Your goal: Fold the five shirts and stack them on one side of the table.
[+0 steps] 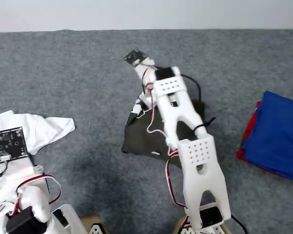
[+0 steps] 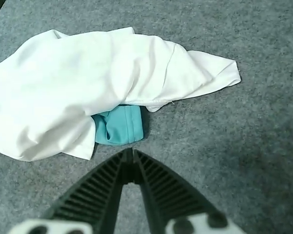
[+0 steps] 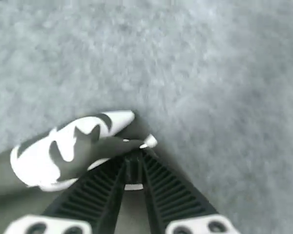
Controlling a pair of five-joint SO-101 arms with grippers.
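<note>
We have the right arm stretched out over the dark shirt, which lies mostly folded near the middle of the table. Its jaws are closed, and in its wrist view they pinch a corner of cloth with a white-and-dark print (we take it for the far edge of that dark shirt, though the pinch looks thin, right at the tips). The left arm sits at the near left corner above the white shirt, with a teal shirt peeking from under it. Its jaws are closed too, with nothing between them. On the right side a blue shirt lies folded on a red shirt, so we judge two done and three to go.

The step in hand seems to be folding the dark shirt. To do it well we should carry the pinched edge low and slowly, since so slight a hold could slip if the cloth drags on the rough grey surface. We would draw it in one straight line so that the shirt folds flat rather than bunching, and let go only once the edge rests on the table. The left arm could pin the opposite edge to stop the whole shirt sliding. The finished fold then belongs on the blue stack.
</note>
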